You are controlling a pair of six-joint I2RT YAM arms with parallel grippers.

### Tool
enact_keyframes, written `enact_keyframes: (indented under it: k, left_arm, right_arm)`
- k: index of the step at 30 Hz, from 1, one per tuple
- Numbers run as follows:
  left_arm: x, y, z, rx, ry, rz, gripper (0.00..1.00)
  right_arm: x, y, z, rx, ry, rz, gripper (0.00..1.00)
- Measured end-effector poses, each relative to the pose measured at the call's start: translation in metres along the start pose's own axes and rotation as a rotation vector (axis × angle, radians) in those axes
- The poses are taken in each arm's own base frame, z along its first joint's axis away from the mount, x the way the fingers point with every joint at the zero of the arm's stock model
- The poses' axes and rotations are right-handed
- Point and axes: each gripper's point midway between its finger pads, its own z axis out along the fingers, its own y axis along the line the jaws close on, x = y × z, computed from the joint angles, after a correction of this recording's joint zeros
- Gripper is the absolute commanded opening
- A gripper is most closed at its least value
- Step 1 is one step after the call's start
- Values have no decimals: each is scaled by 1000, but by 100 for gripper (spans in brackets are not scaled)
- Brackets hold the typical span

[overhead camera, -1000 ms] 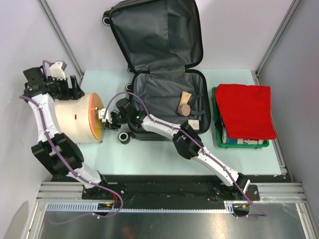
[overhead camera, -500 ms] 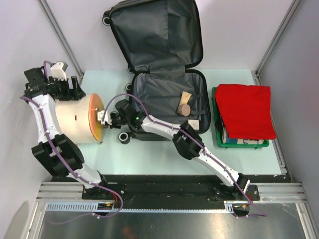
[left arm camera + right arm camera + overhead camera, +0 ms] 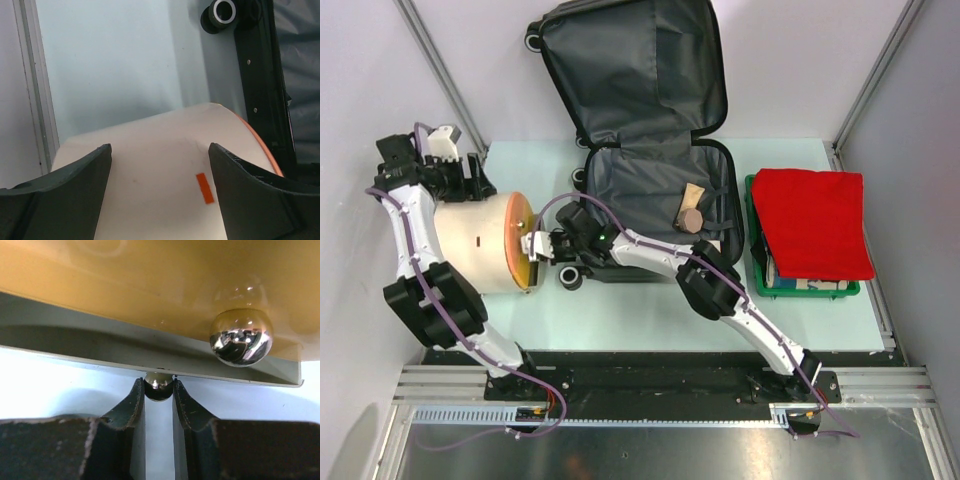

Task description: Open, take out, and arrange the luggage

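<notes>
The luggage (image 3: 632,190) lies open at the table's back, its lid (image 3: 630,70) leaning away and its grey lining showing; a black wheel (image 3: 222,11) shows in the left wrist view. Two small wooden pieces (image 3: 691,212) lie inside it. Left of it a beige cylinder (image 3: 470,250) lies on its side, with its orange face (image 3: 521,255) towards the luggage. My right gripper (image 3: 535,247) is shut on a small shiny knob (image 3: 159,385) on the front of a drawer pulled out from that face. My left gripper (image 3: 160,150) stands open, straddling the cylinder's (image 3: 150,200) upper far side.
A green bin (image 3: 760,272) at the right holds a folded red cloth (image 3: 815,220) over other items. A larger shiny ball knob (image 3: 241,337) sits on the orange face. Slanting frame posts (image 3: 440,70) stand at both back corners.
My right gripper has closed on the small knob. The cylinder has shifted slightly right and nearer, and the left gripper has moved with it.
</notes>
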Motion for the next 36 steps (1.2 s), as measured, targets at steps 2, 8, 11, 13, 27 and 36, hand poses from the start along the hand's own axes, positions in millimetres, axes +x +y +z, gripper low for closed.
enact_keyframes:
  k: [2, 8, 11, 13, 27, 36]
  left_arm:
    - [4, 1, 2, -4, 14, -12, 82]
    - [15, 7, 7, -19, 63, -46, 86]
    - [21, 9, 6, -33, 95, -59, 88]
    - [22, 10, 3, -44, 110, -64, 88]
    - [20, 9, -10, -74, 139, -75, 90]
    - [19, 1, -22, -85, 121, -79, 91]
  right_arm:
    - [2, 3, -5, -16, 16, -2, 7]
    - [6, 13, -23, -49, 38, 16, 44]
    - [7, 13, -31, -45, 37, 71, 50]
    - [6, 10, -36, -42, 25, 130, 54]
    - [-35, -86, -129, 173, -121, 567, 49]
    - [-77, -57, -86, 235, -74, 672, 49]
